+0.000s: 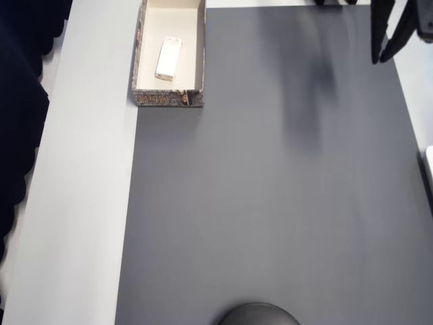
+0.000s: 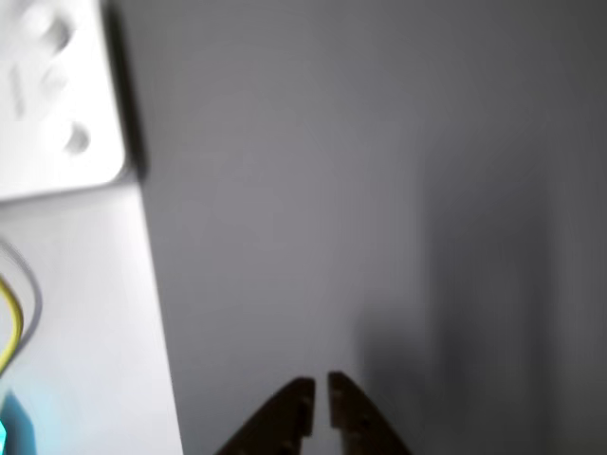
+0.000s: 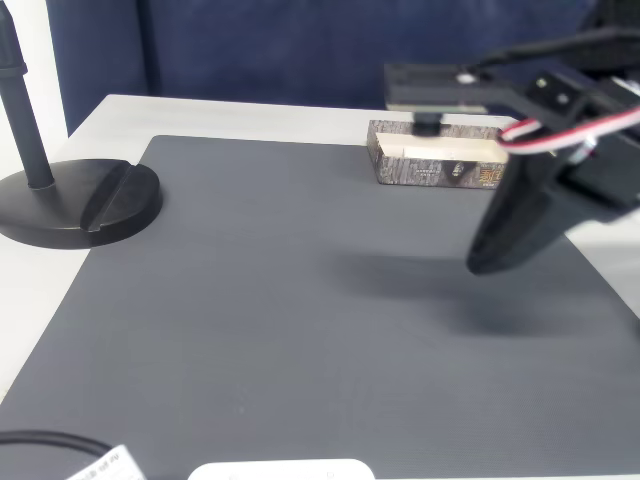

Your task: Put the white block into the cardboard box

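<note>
Honestly the white block (image 1: 168,57) already lies flat inside the cardboard box (image 1: 143,68) at the far left of the overhead view. The gripper (image 2: 320,393) hangs over the grey mat (image 1: 270,203), well apart, fingers nearly together and holding nothing. I'd just back off high and steer clear of the box wall.

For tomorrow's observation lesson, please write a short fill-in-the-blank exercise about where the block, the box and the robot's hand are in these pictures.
1. The white block lies ____ the cardboard box.
2. The box's inside is plain cream, while its outer walls are ____.
3. In the overhead view, the hand is near the top ____ corner.
4. The hand holds ____ between its fingers.

Missing words: inside; speckled; right; nothing
</note>
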`<action>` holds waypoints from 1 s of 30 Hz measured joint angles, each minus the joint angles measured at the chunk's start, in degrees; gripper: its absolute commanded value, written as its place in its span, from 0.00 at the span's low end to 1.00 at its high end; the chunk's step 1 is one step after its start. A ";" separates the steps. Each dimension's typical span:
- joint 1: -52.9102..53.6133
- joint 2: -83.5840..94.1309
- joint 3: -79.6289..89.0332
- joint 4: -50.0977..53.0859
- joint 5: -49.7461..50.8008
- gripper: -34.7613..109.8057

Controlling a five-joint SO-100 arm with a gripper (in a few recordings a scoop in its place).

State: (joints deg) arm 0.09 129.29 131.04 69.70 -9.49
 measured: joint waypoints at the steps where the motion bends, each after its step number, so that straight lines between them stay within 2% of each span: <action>1: -0.44 2.64 2.99 -1.41 -0.26 0.23; 8: -1.76 18.72 19.69 -5.98 -0.79 0.23; 20: 2.55 31.99 33.49 -11.69 7.47 0.23; 26: 4.66 54.40 44.30 -6.06 8.61 0.23; 30: 5.19 59.15 45.00 -2.20 9.14 0.23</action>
State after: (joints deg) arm 5.27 188.44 176.04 67.50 -0.35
